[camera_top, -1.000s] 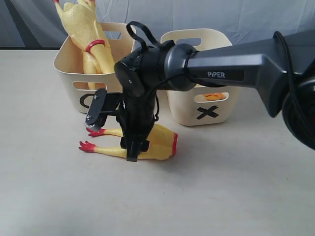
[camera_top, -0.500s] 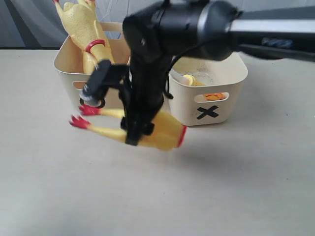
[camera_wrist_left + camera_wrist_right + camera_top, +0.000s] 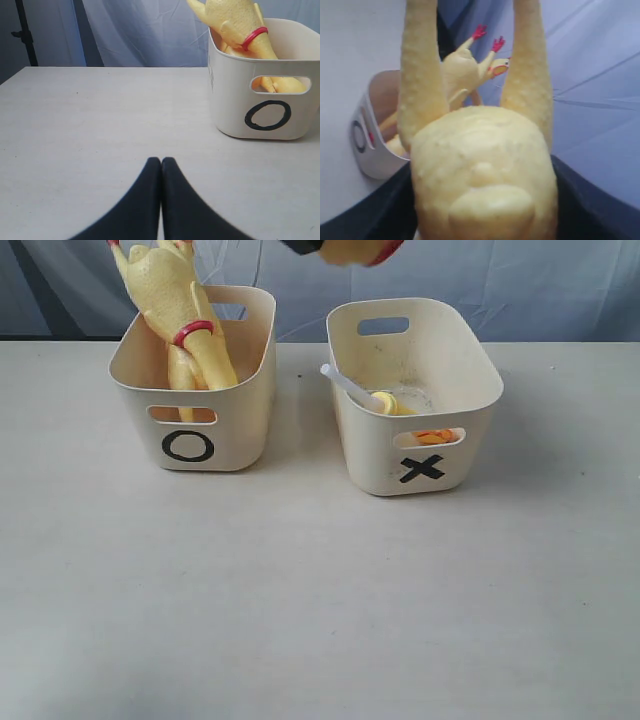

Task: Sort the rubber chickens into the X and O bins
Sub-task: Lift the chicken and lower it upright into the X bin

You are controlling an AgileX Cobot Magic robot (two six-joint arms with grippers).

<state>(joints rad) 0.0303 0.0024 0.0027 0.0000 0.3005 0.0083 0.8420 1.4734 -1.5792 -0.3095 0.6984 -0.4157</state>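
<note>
The O bin (image 3: 222,425) stands at the left and holds two whole rubber chickens (image 3: 172,302) that stick up above its rim. To its right, the X bin (image 3: 470,410) holds a chicken head with a white tube (image 3: 372,397). My right gripper (image 3: 485,212) is shut on the headless chicken body (image 3: 482,165), whose legs point away from the camera. In the exterior view only the body's lower end (image 3: 350,249) shows, at the top edge above the gap between the bins. My left gripper (image 3: 161,163) is shut and empty, low over the table beside the O bin (image 3: 235,107).
Pale tabletop (image 3: 320,600) spreads in front of both bins. A blue-grey cloth backdrop (image 3: 540,280) hangs behind the table. A dark stand (image 3: 22,32) rises past the table's far edge in the left wrist view.
My right arm has lifted the headless body off the table in front of the bins, up to the top edge of the exterior view. The bins have not moved.
</note>
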